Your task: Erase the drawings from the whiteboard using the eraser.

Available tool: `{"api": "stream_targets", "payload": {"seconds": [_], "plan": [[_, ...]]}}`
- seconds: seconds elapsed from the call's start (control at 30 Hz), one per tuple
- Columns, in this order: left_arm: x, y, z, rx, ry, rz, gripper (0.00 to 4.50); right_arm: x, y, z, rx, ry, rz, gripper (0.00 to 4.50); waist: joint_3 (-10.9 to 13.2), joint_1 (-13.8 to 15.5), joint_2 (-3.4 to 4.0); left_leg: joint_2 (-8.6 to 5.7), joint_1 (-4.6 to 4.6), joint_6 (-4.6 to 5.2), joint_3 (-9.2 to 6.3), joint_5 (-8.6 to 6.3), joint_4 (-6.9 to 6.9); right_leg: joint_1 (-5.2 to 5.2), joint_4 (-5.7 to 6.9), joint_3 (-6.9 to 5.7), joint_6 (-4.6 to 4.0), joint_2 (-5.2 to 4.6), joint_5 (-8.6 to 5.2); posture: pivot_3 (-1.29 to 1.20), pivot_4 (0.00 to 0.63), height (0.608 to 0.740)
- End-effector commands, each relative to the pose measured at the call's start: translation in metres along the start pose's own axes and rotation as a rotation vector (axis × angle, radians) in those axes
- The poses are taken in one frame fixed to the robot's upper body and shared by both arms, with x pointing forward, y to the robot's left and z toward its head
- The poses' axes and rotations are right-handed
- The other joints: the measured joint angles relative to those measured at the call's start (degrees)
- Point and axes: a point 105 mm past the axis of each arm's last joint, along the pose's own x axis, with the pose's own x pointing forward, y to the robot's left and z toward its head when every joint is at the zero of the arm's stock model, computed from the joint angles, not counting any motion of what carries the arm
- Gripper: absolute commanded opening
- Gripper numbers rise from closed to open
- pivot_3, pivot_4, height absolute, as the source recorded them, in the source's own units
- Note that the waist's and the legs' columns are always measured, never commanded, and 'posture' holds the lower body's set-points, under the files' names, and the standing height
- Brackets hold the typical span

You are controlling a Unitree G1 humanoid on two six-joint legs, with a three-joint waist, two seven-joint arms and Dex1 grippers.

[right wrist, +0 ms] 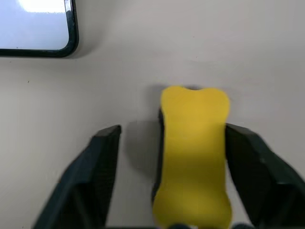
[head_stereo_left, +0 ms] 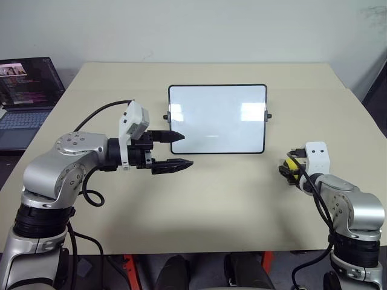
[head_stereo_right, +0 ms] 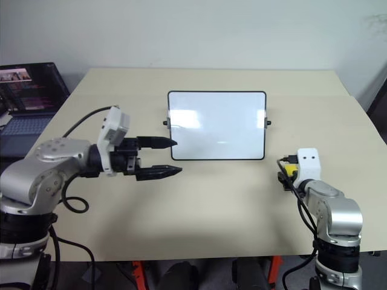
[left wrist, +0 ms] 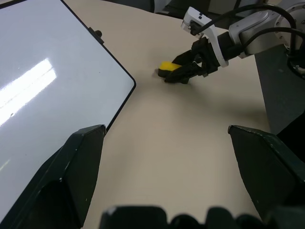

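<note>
The eraser [right wrist: 193,152] is mostly hidden behind the right wrist in the head views, a sliver of yellow at centre right of the frame; no drawings can be made out on the whiteboard [head_stereo_left: 217,119], whose face shows glare patches. A laptop [head_stereo_left: 27,90] is cut off at the upper left edge. The left arm reaches in from the lower left, its gripper [head_stereo_left: 175,150] pointing sideways toward the board's lower left corner, fingers spread wide and empty, hovering above the table [head_stereo_left: 211,199]. The right arm bends up from the lower right, its gripper [right wrist: 167,143] angled down at the table. Its fingers stand wide, the eraser lying on the table between them against one finger, a gap at the other.
</note>
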Motion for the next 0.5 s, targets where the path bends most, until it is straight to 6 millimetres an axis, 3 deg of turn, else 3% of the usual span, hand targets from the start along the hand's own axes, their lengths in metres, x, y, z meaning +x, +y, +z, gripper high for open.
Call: {"api": "stream_targets", "payload": {"seconds": [0.03,0.5], "plan": [[-0.0057,-0.0017,0.0113,0.058,-0.016,0.015,4.5,-0.0039,-0.0001,0.0131,-0.012,-0.049,-0.007,4.48,0.0,0.0,0.0,0.0,0.0,0.0,0.0,0.0,0.0,0.0,0.0,0.0,0.0,0.0,0.0,0.0,0.15,0.74],[-0.005,0.0,0.0123,0.061,-0.016,0.019,4.5,-0.0053,-0.0005,0.0197,-0.002,-0.065,-0.019,4.48,0.0,0.0,0.0,0.0,0.0,0.0,0.0,0.0,0.0,0.0,0.01,0.0,0.0,0.0,0.0,0.0,0.15,0.74]]}}
